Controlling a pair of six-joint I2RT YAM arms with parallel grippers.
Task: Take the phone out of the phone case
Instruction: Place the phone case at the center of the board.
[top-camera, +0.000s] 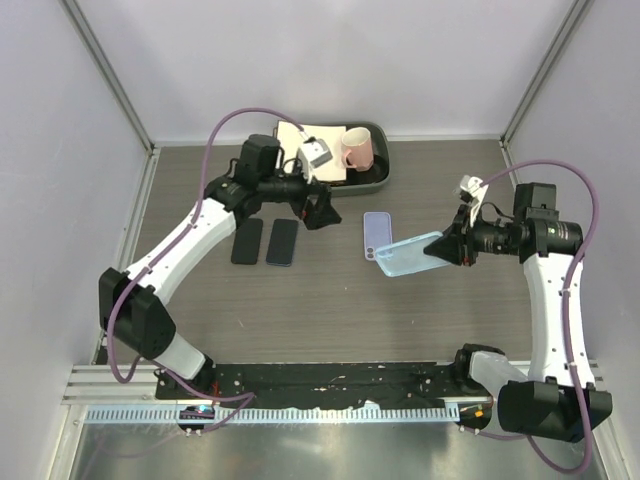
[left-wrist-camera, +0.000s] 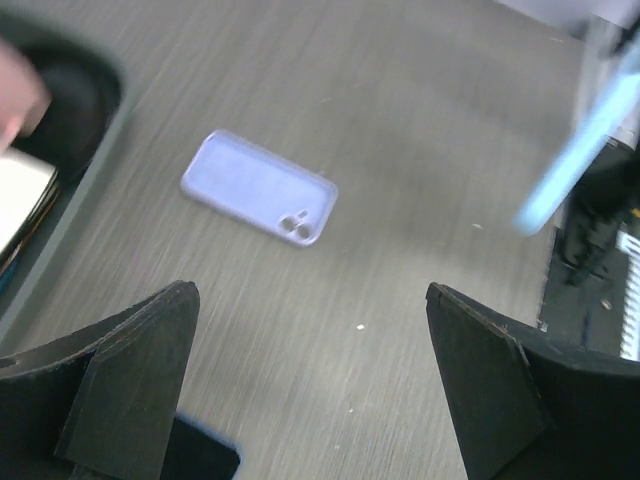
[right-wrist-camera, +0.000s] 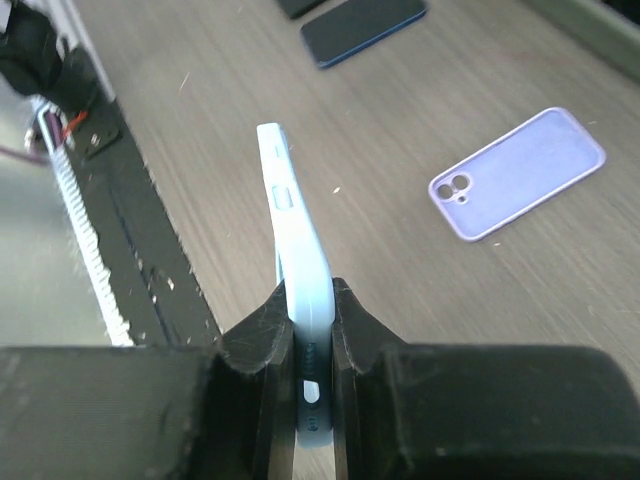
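Observation:
My right gripper is shut on one end of a light blue phone case and holds it tilted above the table. Dark port openings show at its gripped end; I cannot tell whether a phone is inside. The case also shows at the right of the left wrist view. An empty lilac phone case lies open side up on the table just left of the blue case. My left gripper is open and empty, above the table left of the lilac one.
Two dark phones lie side by side under the left arm; one shows in the right wrist view. A dark tray at the back holds a pink mug and papers. The black base rail runs along the near edge.

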